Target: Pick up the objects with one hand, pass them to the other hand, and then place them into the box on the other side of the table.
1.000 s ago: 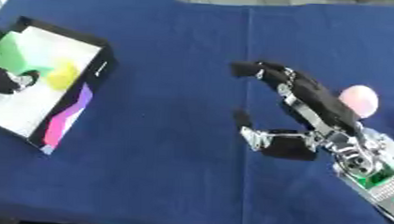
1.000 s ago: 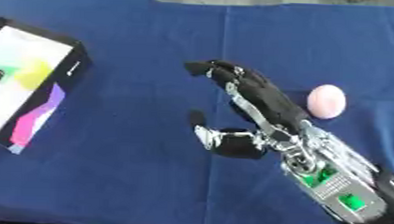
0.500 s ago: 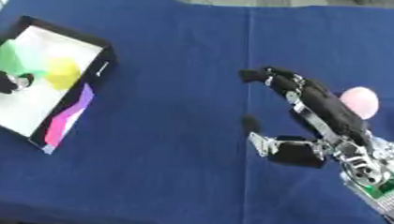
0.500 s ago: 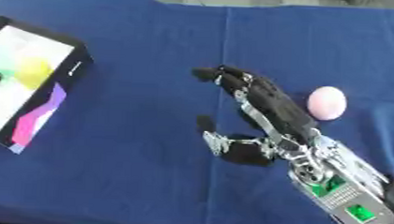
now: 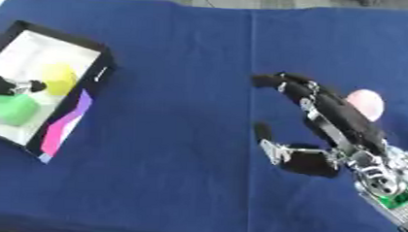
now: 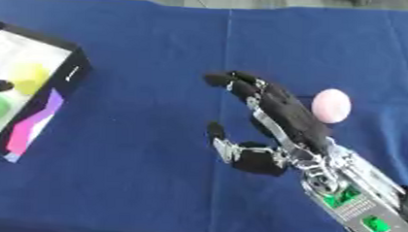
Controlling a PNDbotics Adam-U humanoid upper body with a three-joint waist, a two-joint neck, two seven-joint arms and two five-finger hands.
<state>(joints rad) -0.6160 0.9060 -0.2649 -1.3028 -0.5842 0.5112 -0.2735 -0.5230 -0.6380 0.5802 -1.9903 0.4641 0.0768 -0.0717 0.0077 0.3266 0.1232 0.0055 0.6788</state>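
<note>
Blue cloth covers the worktop (image 5: 175,54), where the right hand (image 6: 280,115), at centre right of the frame, hovers with fingers spread and thumb apart, grasping nothing. A pink ball (image 6: 331,106) lies just beside it on the right, apparently next to be picked up, the hand seemingly readied for that grasp. The box (image 5: 94,75) at upper left, the drop-off point, already holds yellow and green items. The hand partly hides the ball in the left eye view; the left hand shows at the box.
</note>
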